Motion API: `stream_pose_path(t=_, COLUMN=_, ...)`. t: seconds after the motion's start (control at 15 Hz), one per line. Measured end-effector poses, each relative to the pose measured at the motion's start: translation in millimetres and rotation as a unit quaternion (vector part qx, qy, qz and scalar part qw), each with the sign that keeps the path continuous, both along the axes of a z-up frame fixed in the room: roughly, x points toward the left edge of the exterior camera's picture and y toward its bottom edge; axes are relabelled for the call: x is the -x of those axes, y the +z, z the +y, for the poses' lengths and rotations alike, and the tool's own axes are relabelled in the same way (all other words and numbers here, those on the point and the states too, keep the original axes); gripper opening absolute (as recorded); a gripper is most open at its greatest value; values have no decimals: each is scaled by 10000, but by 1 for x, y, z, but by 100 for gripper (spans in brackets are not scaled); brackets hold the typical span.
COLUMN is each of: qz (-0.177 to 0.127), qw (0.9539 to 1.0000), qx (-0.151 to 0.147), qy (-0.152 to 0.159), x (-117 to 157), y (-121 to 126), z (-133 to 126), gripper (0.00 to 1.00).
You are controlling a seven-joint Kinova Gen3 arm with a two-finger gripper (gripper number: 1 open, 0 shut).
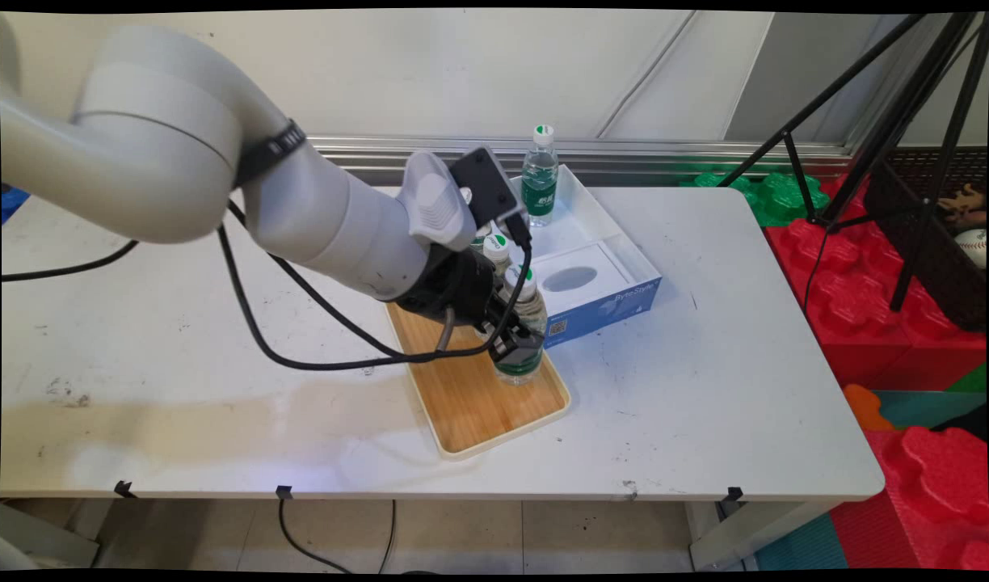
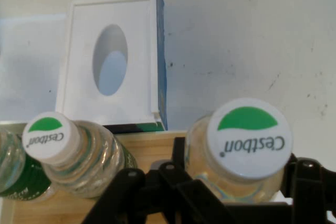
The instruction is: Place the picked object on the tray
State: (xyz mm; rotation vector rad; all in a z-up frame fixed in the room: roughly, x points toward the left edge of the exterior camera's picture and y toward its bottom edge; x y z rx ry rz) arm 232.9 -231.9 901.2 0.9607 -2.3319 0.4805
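Here the hand (image 1: 517,349) pinches one water bottle (image 1: 523,323) just above the tray (image 1: 470,404) — three bottles there, a fourth in the box (image 1: 616,242).

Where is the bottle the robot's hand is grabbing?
The bottle is just above the wooden tray near the table's middle, clasped by the gripper, just in front of the blue-sided box, with another bottle beside it.

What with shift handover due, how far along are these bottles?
Seemingly done: the far bottle stands in the white box. In hand: the pincer is shut on the front bottle, just above the wooden tray. Left: the rear bottle waits on the tray behind it.
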Motion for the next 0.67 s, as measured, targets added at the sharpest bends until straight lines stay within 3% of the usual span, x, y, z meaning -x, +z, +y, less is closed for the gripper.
stream_pose_path(t=0.67, qz=-85, qw=9994, qx=-22, qy=-325, x=0, y=-41, z=-22, gripper=0)
